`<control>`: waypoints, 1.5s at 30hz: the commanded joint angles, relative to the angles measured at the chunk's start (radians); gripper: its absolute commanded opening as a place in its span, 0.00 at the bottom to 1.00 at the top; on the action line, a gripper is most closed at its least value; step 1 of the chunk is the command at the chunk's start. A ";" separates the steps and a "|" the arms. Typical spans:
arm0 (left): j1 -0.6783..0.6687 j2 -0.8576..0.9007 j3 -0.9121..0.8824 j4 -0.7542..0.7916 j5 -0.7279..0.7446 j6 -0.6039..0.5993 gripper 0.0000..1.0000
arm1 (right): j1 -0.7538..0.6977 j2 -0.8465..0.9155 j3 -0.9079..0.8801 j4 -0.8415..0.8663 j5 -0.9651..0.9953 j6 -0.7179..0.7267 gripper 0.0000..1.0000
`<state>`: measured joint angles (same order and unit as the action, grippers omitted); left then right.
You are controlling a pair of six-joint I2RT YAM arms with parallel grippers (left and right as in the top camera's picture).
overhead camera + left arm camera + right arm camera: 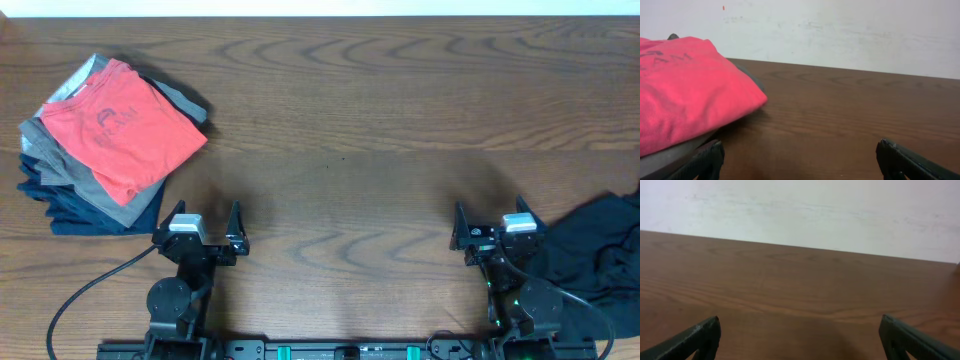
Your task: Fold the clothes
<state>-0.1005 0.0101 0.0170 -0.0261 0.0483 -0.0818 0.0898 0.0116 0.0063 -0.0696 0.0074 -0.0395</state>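
Note:
A stack of folded clothes sits at the far left of the table, with a red shirt [122, 123] on top of grey [95, 190] and dark blue [75, 212] garments. The red shirt also fills the left of the left wrist view [685, 90]. A crumpled black garment [598, 250] lies unfolded at the right edge. My left gripper [204, 222] is open and empty near the front edge, right of the stack [800, 160]. My right gripper [494, 222] is open and empty, just left of the black garment [800, 337].
The brown wooden table [340, 120] stretches between the arms and back to a white wall [800, 210]. Cables run from both grippers back toward the front edge [80, 290].

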 commanded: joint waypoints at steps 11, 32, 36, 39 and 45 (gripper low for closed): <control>0.004 0.064 0.147 -0.233 0.046 -0.081 0.98 | -0.006 0.058 0.098 -0.158 0.009 0.114 0.99; 0.004 0.697 0.644 -0.734 0.049 -0.081 0.98 | -0.007 0.872 0.541 -0.585 0.101 0.163 0.99; 0.004 0.747 0.644 -0.746 0.049 -0.081 0.98 | -0.017 0.992 0.541 -0.590 0.175 0.218 0.99; 0.004 0.768 0.644 -0.747 0.049 -0.081 0.98 | -0.032 1.075 0.541 -0.592 0.229 0.308 0.99; 0.004 0.785 0.644 -0.747 0.049 -0.081 0.98 | -0.040 1.223 0.536 -0.592 0.229 0.340 0.99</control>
<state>-0.1005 0.7918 0.6403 -0.7696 0.0978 -0.1577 0.0589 1.1877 0.5285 -0.6613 0.2031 0.2440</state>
